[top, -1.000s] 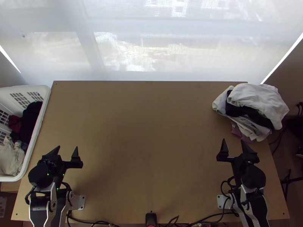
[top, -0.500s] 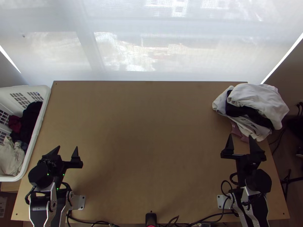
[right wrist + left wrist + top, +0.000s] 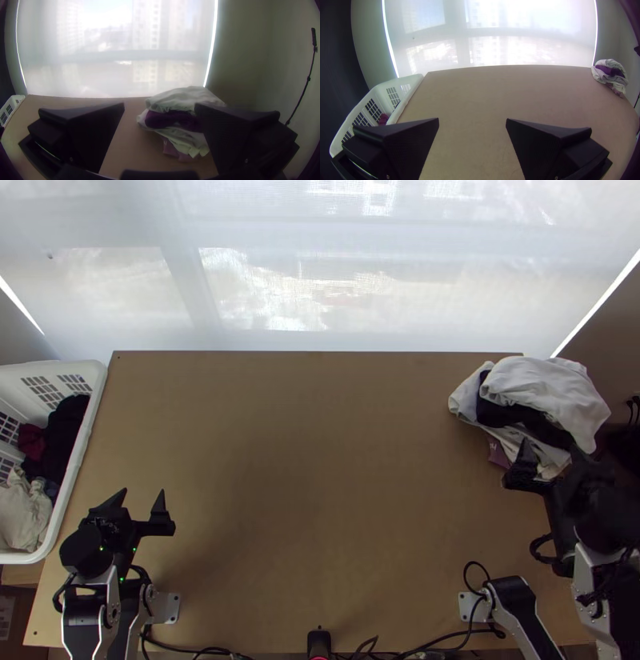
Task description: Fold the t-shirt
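No readable text; pale mark point(image 3: 165, 142) on mauve cloth point(image 3: 170, 150), possibly lettering, too small to tell

- A light wooden worktop point(image 3: 304, 460), flat and plain.
- Bunched on its far right corner, a heap of clothes point(image 3: 548, 384): white cloth on top, a dark layer between, a mauve piece point(image 3: 498, 454) lowest.
- Near the front corners, a metal plate point(image 3: 166, 608) left and another plate point(image 3: 472, 606) right.
- Cables point(image 3: 448, 638) along the near edge.

Clothes pile point(image 3: 547, 386) (white on top), bunched, table's far-right corner.
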Tool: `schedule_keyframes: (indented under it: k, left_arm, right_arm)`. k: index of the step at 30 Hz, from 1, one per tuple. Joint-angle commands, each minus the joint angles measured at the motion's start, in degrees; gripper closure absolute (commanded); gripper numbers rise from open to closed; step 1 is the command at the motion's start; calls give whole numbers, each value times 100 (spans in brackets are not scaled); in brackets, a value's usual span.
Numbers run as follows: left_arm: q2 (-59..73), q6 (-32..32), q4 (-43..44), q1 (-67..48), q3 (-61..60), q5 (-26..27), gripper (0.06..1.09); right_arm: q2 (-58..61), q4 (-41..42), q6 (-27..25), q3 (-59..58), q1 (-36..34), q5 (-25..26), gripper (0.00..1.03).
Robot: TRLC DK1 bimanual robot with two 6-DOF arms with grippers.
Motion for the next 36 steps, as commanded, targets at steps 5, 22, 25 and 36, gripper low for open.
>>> schedule_keyframes:
  k: [5,22,25,36]
  left_arm:
    - [-17,580,-88,-169,35,-9,11]
    - [1161,422,1010,305,703,-1178,11]
    - [2954,-44,887,1096,1881,-1178,11]
    - [6373,-395,457,2379,4623,-1187,10]
  right_arm:
    - [1823,-2968,1431,2326,507,106,5]
    - [1867,-3056,1431,2132,586,-113,5]
    - [1885,-3038,1431,2124,595,-113,5]
    - [1902,-3091,1369,2273,542,-113,5]
